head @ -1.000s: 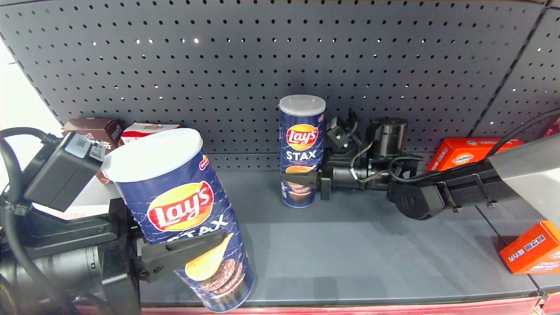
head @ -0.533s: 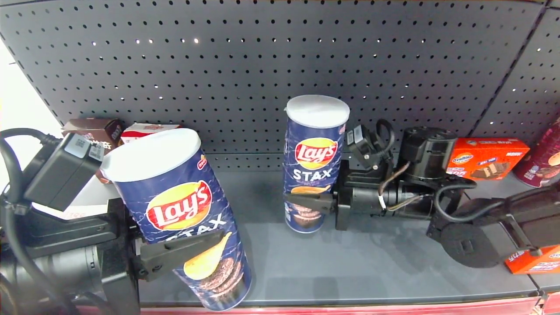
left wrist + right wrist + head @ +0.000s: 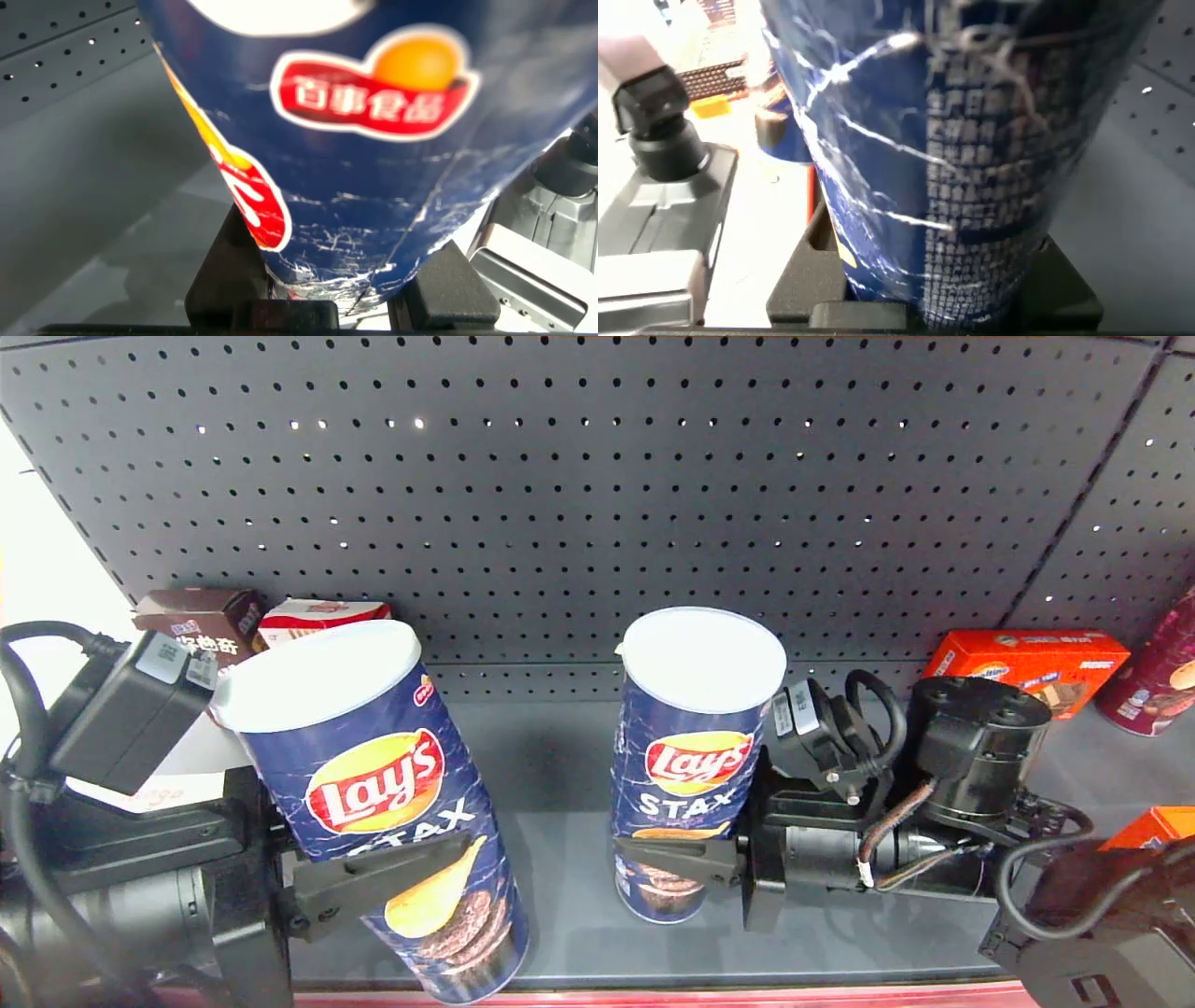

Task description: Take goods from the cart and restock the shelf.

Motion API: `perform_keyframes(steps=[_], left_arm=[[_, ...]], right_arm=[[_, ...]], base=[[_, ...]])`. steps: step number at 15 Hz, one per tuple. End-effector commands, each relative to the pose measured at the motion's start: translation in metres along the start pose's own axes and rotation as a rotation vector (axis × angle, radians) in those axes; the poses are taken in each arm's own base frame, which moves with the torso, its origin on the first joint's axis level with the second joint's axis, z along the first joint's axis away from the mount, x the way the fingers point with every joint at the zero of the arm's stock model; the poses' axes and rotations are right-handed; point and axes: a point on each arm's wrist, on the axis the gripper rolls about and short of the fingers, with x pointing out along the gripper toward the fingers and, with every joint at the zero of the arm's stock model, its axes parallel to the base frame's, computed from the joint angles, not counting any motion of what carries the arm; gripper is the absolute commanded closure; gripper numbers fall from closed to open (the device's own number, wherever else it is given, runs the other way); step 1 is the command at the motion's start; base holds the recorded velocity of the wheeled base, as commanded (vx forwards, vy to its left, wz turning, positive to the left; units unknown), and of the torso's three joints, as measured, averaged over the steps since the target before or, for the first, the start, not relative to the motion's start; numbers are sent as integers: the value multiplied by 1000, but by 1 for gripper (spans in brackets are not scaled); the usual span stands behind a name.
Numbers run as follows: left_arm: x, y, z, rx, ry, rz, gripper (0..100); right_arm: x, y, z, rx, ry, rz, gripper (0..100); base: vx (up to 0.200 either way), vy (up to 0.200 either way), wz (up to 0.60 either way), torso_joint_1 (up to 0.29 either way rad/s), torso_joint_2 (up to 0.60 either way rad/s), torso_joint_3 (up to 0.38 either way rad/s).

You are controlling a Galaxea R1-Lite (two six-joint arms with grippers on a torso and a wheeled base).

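Two tall navy chip cans with white lids are held over the grey shelf [image 3: 560,859]. The left chip can [image 3: 369,803] leans at the shelf's front left edge, and my left gripper [image 3: 373,887] is shut on its lower body; the can's side [image 3: 374,159] looms close in the left wrist view. The second chip can [image 3: 686,756] is upright near the shelf's middle front, with my right gripper [image 3: 677,859] shut on its lower half. Its back label [image 3: 971,159] faces the right wrist camera.
A brown box [image 3: 201,616] and a red-and-white box [image 3: 317,614] sit at the shelf's back left. An orange box [image 3: 1027,658] and a dark red can [image 3: 1158,672] stand at the back right, another orange box [image 3: 1153,826] nearer the front. The pegboard wall [image 3: 597,495] rises behind.
My right arm has pulled its chip can from the back of the shelf toward the front and slightly right. The left can has barely moved.
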Motion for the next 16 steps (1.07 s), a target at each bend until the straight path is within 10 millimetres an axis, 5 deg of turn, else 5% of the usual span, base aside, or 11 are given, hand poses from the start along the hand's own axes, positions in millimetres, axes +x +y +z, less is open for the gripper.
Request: perform_keyframes(steps=[1,10,11,16], left_arm=[[0,0,1,1,-2,0,100],[-1,0,0,1,-2,0,100],[-1,0,0,1,-2,0,100],[-1,0,0,2,-4,0,100]], right_arm=[[-3,5,-11,27,30,14,100],[-5,-3,-40,38,46,-16,100],[-5,-3,-41,39,47,-18,0],[-13,4,-38,41,50,-17,0]], base=[[0,0,0,0,0,0],[0,0,0,0,0,0],[0,0,0,0,0,0],[0,0,0,0,0,0]])
